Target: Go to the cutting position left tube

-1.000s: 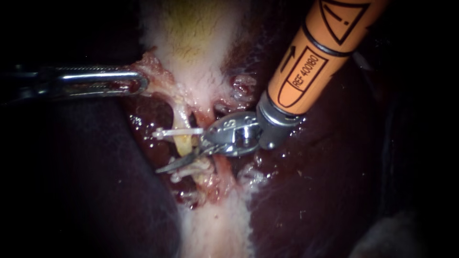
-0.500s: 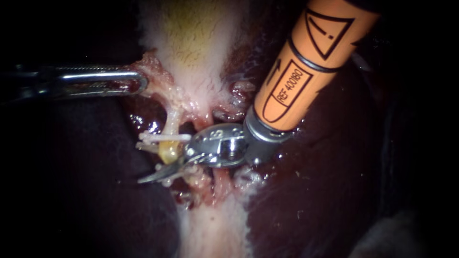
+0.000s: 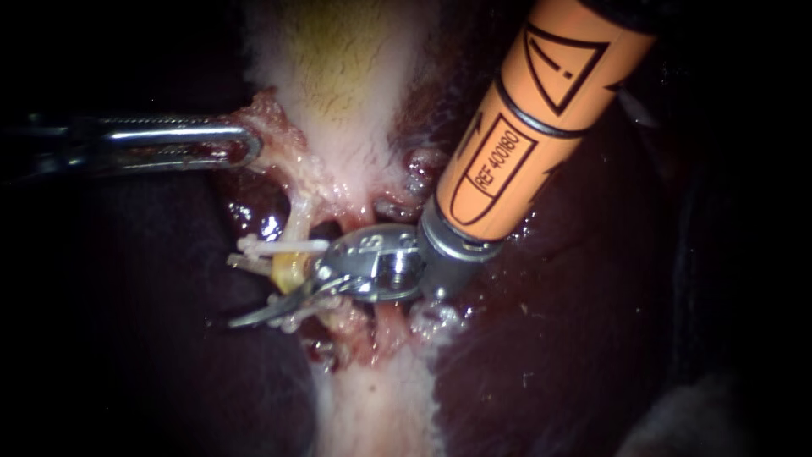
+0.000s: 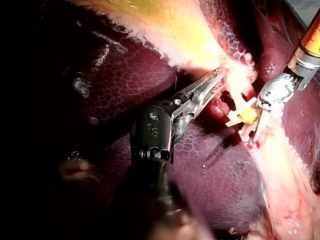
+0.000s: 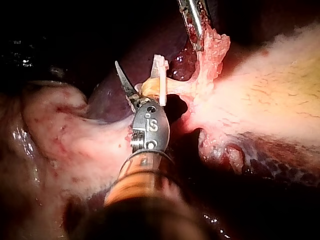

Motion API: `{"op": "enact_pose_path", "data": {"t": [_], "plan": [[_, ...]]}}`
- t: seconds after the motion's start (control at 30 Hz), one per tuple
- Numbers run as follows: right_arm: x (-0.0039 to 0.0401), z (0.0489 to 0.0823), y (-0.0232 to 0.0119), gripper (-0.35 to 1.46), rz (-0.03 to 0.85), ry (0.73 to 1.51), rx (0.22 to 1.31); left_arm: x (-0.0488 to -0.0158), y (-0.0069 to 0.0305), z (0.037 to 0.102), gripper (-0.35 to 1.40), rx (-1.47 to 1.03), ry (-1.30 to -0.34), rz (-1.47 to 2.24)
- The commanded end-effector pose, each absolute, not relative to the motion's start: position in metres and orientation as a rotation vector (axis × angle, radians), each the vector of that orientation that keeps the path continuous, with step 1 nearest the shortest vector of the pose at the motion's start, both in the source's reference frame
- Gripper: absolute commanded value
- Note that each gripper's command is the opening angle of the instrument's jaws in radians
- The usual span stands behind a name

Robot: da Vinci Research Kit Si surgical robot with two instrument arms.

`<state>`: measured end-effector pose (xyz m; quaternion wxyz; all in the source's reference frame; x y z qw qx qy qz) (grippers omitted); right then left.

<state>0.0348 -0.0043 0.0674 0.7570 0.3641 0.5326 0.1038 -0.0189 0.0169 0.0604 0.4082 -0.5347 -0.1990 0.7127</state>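
The left tube point(image 3: 292, 267) is a short yellowish strand below the gallbladder point(image 3: 338, 76). One white clip point(image 3: 281, 246) crosses it above and another point(image 3: 296, 320) below. My right instrument point(image 3: 262, 310), on an orange shaft, has thin curved blades that stand open at the tube between the two clips. One blade lies across the tube's front and the other is mostly hidden. In the right wrist view the blade point(image 5: 125, 81) sits right beside the tube point(image 5: 149, 88). My left instrument point(image 3: 247, 144) is shut on pale tissue at the gallbladder's neck and holds it out to the left.
Dark liver point(image 3: 550, 338) lies on both sides of the pale central band. A pinkish second tube point(image 3: 389, 317) runs just right of the left one, under the right instrument's wrist. The orange shaft point(image 3: 516, 135) covers the upper right.
My right instrument has slid left and slightly down along the tissue. The left tube and its clips have shifted left with it. The left instrument has not moved.
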Motion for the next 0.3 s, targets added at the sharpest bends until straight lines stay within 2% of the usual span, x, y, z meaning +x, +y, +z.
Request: {"op": "enact_pose_path", "data": {"t": [0.03, 0.3], "plan": [[0.0348, 0.0674, -0.0042, 1.41, 0.227, 1.16, 0.794, -0.0189, 0.0169, 0.0604, -0.35, -1.347, -0.502, 1.796], [0.0346, 0.0674, -0.0042, 1.43, 0.226, 1.16, 0.795, -0.0189, 0.0169, 0.0604, -0.35, -1.347, -0.502, 1.796]]}}
